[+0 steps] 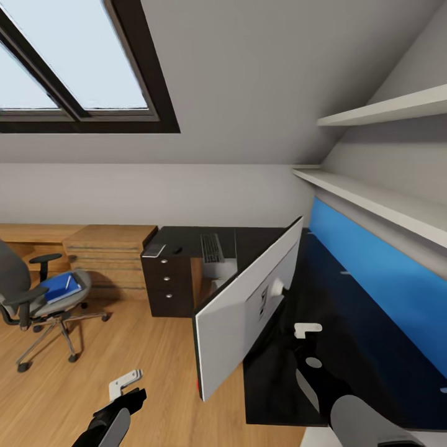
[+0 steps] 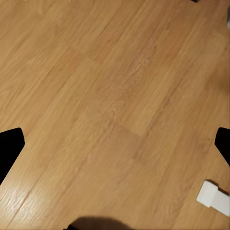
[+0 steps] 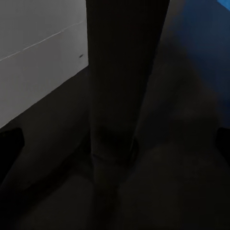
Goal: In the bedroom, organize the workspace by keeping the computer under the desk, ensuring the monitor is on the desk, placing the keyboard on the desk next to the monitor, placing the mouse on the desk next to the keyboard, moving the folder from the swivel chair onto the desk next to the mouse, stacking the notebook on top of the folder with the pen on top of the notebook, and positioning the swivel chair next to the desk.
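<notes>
**Monitor on the bench, right claw behind it**

The monitor [image 1: 245, 304] stands on the black bench [image 1: 372, 347], seen from its pale grey back and tilted. The right claw [image 1: 308, 330] hangs over the bench top just behind the monitor, near its stand. In the right wrist view the dark stand post [image 3: 122, 81] rises straight ahead of the claw, between its two dark fingertips [image 3: 10, 143], which sit wide apart at the frame edges with nothing between them: released.

The left claw [image 1: 126, 386] hovers low over the wooden floor [image 2: 110, 96], off the bench and on the open side of the monitor. Its fingertips [image 2: 9, 143] are likewise spread wide with only floor between them: released.

Beyond the monitor, well away from both claws, the keyboard [image 1: 212, 248] lies on the far part of the bench, above the dark drawers [image 1: 166, 282]. A small dark thing beside it may be the mouse; too small to tell.

The swivel chair [image 1: 37, 298] stands on the floor well to the left claw's far left, apart from the bench, with the blue folder [image 1: 60, 287] lying on its seat.
</notes>
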